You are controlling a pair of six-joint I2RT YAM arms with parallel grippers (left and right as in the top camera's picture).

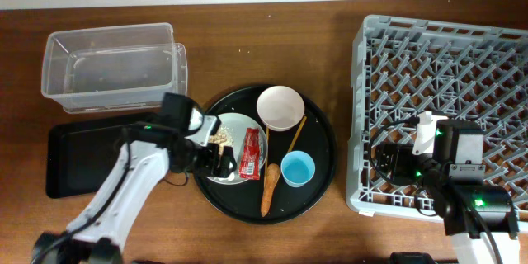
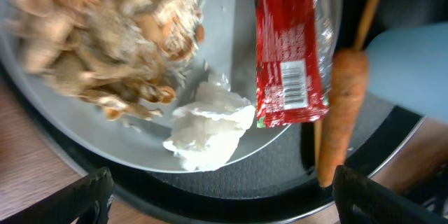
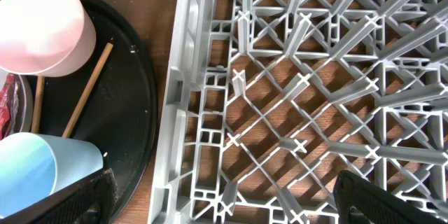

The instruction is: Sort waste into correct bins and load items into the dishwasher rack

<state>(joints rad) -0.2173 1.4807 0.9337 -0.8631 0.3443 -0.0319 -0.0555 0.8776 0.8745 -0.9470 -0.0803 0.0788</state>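
On the round black tray [image 1: 318, 169] lies the grey-green plate [image 1: 235, 124] with beige food scraps [image 2: 105, 35], a white tissue [image 2: 210, 122] and a red wrapper [image 1: 252, 152]. Beside it lie the orange carrot [image 1: 270, 186], two wooden sticks [image 1: 296, 134], the white bowl [image 1: 280, 106] and the light-blue cup [image 1: 298, 169]. My left gripper [image 1: 216, 161] is open just above the plate's near edge, close to the tissue. My right gripper [image 1: 388, 165] is open over the front left of the grey rack [image 1: 462, 58].
The clear plastic tub [image 1: 111, 64] stands at the back left. The shallow black rectangular tray [image 1: 78, 153] lies in front of it, under my left arm. The rack's left wall [image 3: 178, 112] stands close to the round tray's right rim.
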